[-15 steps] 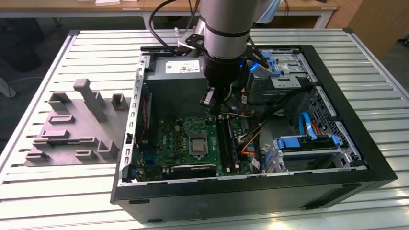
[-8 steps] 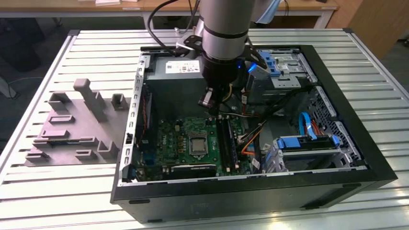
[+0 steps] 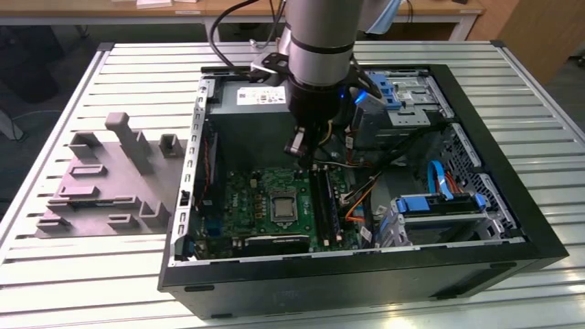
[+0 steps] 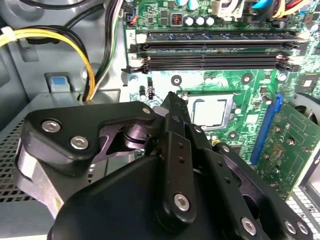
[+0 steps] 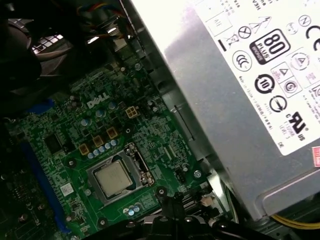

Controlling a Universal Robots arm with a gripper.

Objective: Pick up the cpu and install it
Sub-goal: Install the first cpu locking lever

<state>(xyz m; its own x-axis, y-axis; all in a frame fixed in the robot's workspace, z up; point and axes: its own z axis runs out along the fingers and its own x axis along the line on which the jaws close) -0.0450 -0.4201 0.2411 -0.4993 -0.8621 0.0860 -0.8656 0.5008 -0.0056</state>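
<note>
Open computer case; grey fixture block

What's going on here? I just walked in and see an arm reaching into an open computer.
A single robot arm is working inside an open computer case lying on a slatted table. Its gripper hangs above the green circuit board. The cpu already lies in its socket on that board, in both wrist views. The gripper is not touching the cpu. A grey power supply sits beside the board.
</note>
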